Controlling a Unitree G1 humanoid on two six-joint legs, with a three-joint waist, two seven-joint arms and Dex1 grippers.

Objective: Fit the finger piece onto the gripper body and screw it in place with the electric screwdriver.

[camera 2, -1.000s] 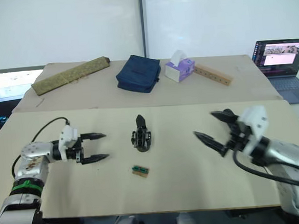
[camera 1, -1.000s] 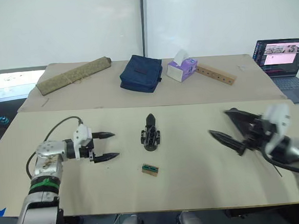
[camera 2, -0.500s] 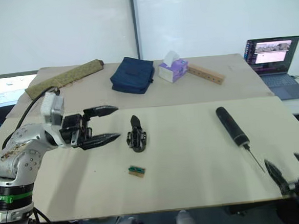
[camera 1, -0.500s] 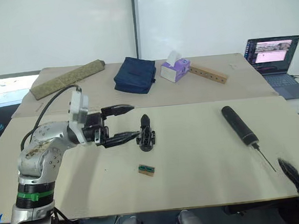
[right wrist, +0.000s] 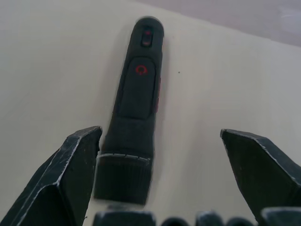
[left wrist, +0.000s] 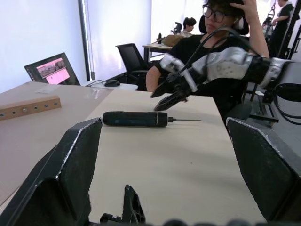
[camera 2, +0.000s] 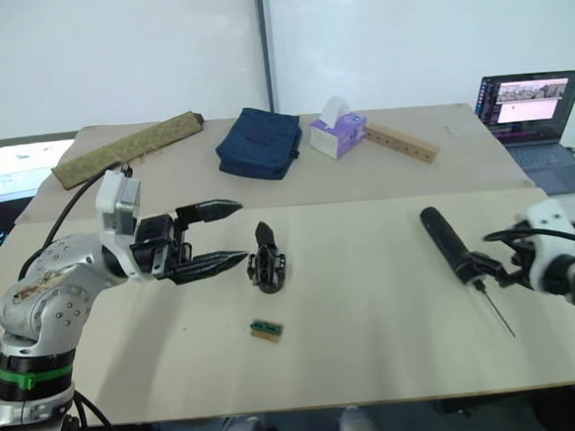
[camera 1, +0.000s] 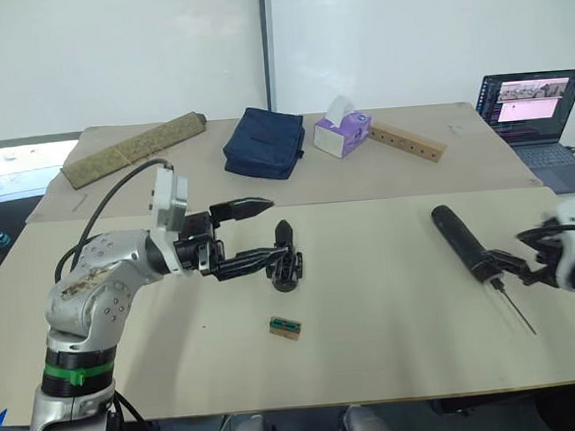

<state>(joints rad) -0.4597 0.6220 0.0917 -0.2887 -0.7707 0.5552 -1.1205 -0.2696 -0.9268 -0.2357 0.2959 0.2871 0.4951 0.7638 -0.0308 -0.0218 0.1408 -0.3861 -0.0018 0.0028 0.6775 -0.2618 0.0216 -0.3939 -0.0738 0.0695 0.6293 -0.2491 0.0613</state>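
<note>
Head stereo pair looks forward-down over worktop point(camera 1: 376, 347) from near edge — both share whole surface. Left wrist view low, skims across worktop toward electric screwdriver point(left wrist: 135, 118). Right wrist view close above same screwdriver.

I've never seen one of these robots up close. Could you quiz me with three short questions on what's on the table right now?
1. True or false: the left gripper is open beside the gripper body.
2. Which tool lies between the right gripper's open fingers? A) electric screwdriver B) wooden bar C) tissue box
3. Fill in: the small green-and-tan block lies on the ____, apart from both grippers.

Key: 1 true; 2 A; 3 table.
</note>
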